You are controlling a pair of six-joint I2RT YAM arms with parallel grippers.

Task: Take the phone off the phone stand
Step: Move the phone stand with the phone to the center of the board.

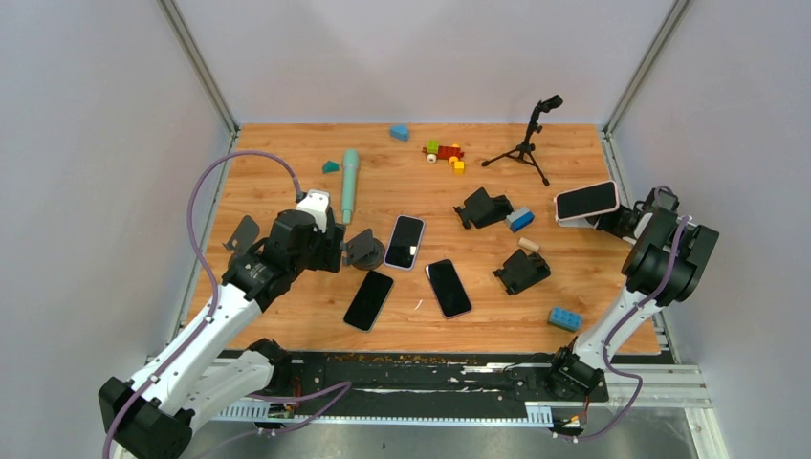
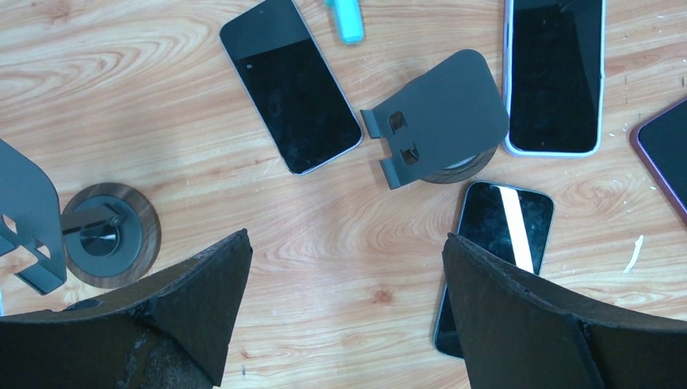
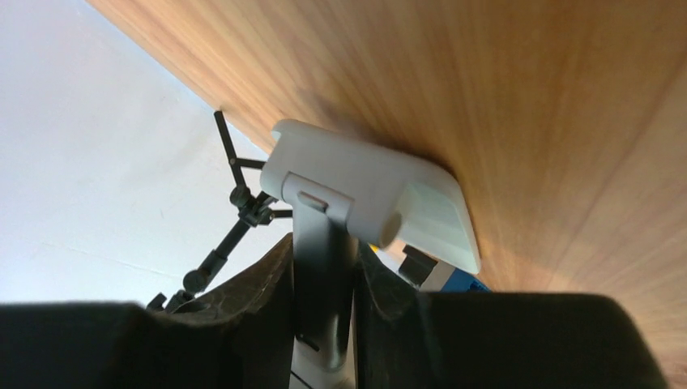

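A phone [image 1: 586, 201] in a pink case lies tilted on a white phone stand [image 3: 364, 186] at the table's right edge. In the right wrist view the stand's grey stem is between my fingers. My right gripper [image 3: 324, 251] is closing on it, and the stand's white base sits just beyond the fingertips. My right gripper [image 1: 624, 222] reaches the stand from the right. My left gripper [image 2: 344, 239] hangs open above bare wood at centre left, holding nothing.
Three phones [image 1: 405, 241] [image 1: 449, 287] [image 1: 369, 299] lie flat mid-table. An empty grey stand [image 2: 441, 113] and another [image 2: 32, 211] flank the left gripper. Two black stands [image 1: 483, 207] [image 1: 522, 271], a small tripod [image 1: 524, 143], a teal microphone [image 1: 350, 182] and toy bricks [image 1: 564, 318] lie around.
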